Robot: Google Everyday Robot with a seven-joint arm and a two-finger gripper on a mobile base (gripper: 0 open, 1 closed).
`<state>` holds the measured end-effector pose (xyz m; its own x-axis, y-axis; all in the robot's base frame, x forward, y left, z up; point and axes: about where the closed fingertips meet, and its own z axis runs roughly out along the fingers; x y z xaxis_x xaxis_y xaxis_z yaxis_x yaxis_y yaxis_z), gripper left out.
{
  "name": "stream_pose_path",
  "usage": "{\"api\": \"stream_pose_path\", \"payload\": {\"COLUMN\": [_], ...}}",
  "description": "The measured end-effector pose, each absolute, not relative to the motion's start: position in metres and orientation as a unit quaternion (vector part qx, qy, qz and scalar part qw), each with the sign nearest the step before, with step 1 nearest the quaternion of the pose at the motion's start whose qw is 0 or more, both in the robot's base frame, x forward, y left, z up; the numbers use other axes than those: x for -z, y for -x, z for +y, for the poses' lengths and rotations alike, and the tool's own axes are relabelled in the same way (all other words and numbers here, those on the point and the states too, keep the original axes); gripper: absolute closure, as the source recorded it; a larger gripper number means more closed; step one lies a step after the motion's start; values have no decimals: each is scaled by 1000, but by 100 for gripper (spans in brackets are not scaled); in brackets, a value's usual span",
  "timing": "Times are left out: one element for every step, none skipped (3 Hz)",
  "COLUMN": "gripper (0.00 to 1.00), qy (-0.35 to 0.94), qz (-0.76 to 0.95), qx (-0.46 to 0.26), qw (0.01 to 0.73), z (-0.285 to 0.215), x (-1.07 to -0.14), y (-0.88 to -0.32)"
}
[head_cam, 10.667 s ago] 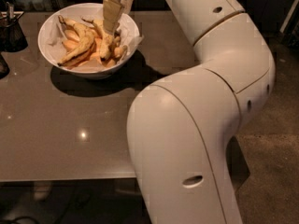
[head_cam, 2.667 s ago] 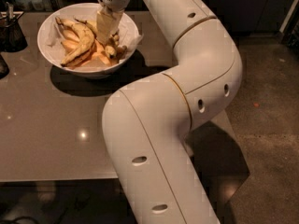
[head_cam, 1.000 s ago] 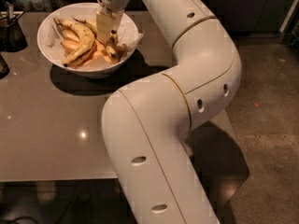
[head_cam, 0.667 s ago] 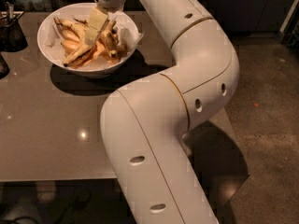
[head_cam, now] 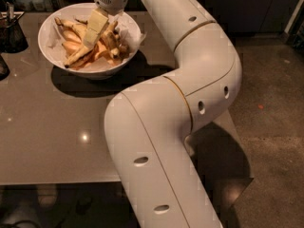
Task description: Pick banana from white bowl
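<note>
The white bowl (head_cam: 48, 52) stands at the table's back left and holds several bananas and peel-like pieces. A long yellow, brown-speckled banana (head_cam: 78, 57) lies across the bowl's middle, running from its front left toward the centre. My gripper (head_cam: 95, 28) hangs from the arm at the top of the camera view. It reaches down into the bowl's middle, tilted to the lower left, right over the long banana's upper end. It hides part of the fruit under it. A shorter speckled banana (head_cam: 113, 40) lies just to its right.
A small dark wire container (head_cam: 12, 31) stands at the table's far left, with another dark object (head_cam: 2, 66) at the frame's edge. My large white arm (head_cam: 190, 94) curves over the table's right half. The table's front edge (head_cam: 57, 180) is near.
The gripper has moved a little left and down over the bowl and opened wider. The bananas have shifted a little.
</note>
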<state>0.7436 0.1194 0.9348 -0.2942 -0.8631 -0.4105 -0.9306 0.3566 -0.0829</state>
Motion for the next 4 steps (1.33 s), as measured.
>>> {"api": "stream_pose_path", "payload": {"gripper": [0, 0, 19, 43], "qy": [541, 520, 512, 516], "qz": [810, 819, 821, 818], "qx": [-128, -153, -154, -149], "qw": [186, 188, 200, 205], "z": [126, 130, 132, 133], "x": [-921, -918, -924, -931], "y": [-741, -742, -745, -746]}}
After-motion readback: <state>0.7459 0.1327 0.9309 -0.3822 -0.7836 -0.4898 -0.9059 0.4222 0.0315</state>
